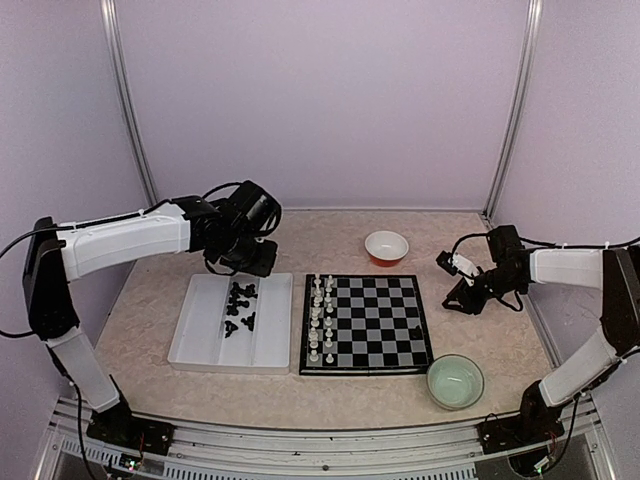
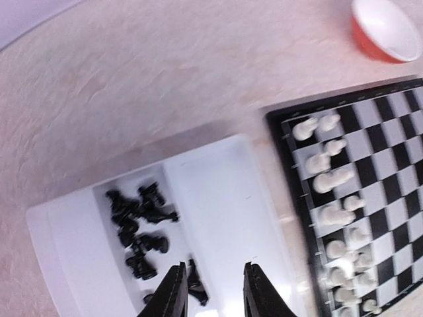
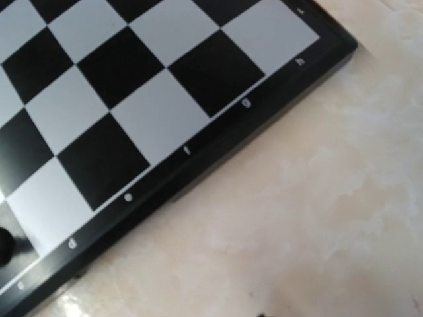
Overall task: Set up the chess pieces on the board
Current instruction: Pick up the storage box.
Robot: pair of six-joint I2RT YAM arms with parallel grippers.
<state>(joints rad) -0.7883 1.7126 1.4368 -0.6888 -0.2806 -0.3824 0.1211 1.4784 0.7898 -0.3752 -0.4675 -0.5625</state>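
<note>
The board lies mid-table, with white chess pieces in its two left columns and one black piece near its front right corner. Several black chess pieces lie in the white tray left of the board. My left gripper hovers over the tray's far end. In the left wrist view it is open and empty, with the black pieces just left of its fingers. My right gripper hangs low beside the board's right edge. Its fingers are out of its wrist view.
A red bowl stands behind the board and also shows in the left wrist view. A green bowl stands at the board's front right corner. The tray's right compartment holds nothing.
</note>
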